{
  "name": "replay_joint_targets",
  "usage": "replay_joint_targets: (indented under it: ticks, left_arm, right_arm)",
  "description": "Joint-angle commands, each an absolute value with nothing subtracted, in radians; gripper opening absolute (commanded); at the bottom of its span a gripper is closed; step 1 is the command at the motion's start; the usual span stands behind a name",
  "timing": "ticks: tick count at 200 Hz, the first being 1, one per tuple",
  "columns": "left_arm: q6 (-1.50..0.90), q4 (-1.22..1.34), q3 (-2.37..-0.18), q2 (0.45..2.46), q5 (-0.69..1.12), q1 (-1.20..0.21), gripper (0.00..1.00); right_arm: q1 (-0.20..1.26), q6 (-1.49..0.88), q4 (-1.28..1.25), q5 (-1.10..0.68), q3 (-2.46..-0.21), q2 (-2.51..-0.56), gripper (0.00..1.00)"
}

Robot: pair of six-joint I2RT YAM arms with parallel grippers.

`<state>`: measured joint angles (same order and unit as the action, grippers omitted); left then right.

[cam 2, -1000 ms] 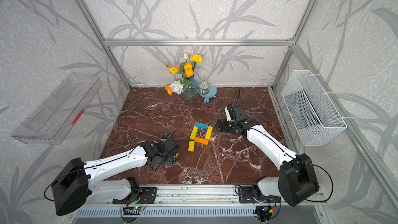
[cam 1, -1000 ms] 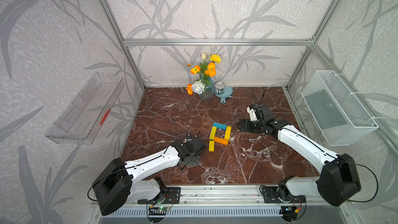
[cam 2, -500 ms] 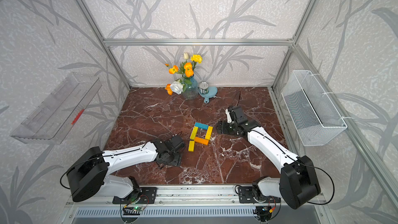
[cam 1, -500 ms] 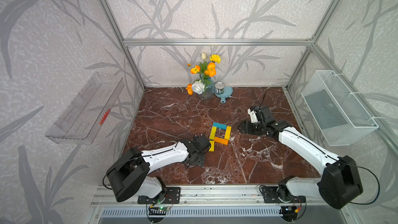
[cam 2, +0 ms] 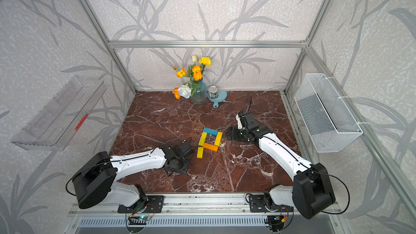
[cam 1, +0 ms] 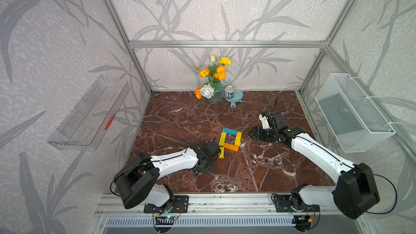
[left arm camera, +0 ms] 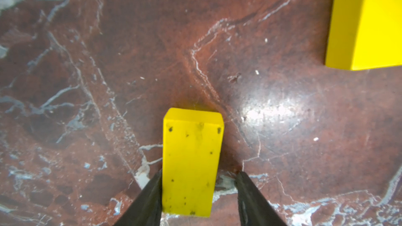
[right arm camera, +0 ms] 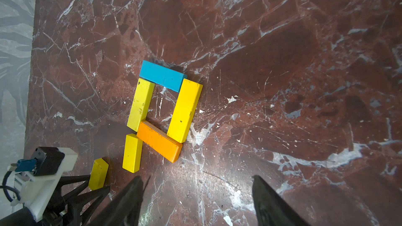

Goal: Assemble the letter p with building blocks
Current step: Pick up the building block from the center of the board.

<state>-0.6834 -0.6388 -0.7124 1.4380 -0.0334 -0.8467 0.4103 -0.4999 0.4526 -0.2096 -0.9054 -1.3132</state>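
**Left claw** (left arm camera: 199,184), in its own wrist view: the two black fingers straddle the loose yellow block (left arm camera: 191,161), which lies flat on the desk (left arm camera: 87,61). One finger lies against the block's side and a sliver of marble shows before the other, so the grip is not yet clamped.

**Right claw** (right arm camera: 198,179): spread wide and empty, hovering just beside the loop's outer side.

**Step in hand, as I judge it:** pick-up of the sixth block.

**The letter p** (right arm camera: 141,114) lies mid-desk. Its loop is closed by the blue top (right arm camera: 162,75), the yellow side (right arm camera: 185,109) and the orange bottom (right arm camera: 159,141). The lower stem block (right arm camera: 132,153) sits beneath the loop, and the loose block is near it but apart, on the side away from the loop.

**Next move calls for:** closing fully, a small lift, then a short carry to the stem's foot. The block should be turned into line and set down end to end there.

**Clearance:**
- The lower stem block is close enough that a careless sweep would likely nudge it.
- Bare marble lies open beyond the stem's foot, towards the robot's base.
- The desk's front edge is well apart.
- The vase of flowers (cam 1: 213,86) and the can (cam 1: 229,92) stand at the back wall, well clear.
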Motion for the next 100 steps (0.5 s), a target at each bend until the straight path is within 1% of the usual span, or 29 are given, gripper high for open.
replay_joint_targets:
  ticks: [1,23,100]
  left_arm:
    - [-0.68,-0.642,-0.707,1.428,-0.031,-0.839,0.5]
    - [-0.68,-0.643,-0.706,1.423,-0.029,-0.838,0.43]
    - [-0.667,-0.627,-0.709,1.376,0.022,-0.84,0.24]
  right_arm:
    - [0.405,-0.499,0.448,-0.216,-0.897,-1.311,0.78]
    - [0.405,-0.499,0.444,-0.224,-0.897,-1.317,0.78]
    - [0.406,-0.493,0.434,-0.232,-0.893,-1.336,0.78]
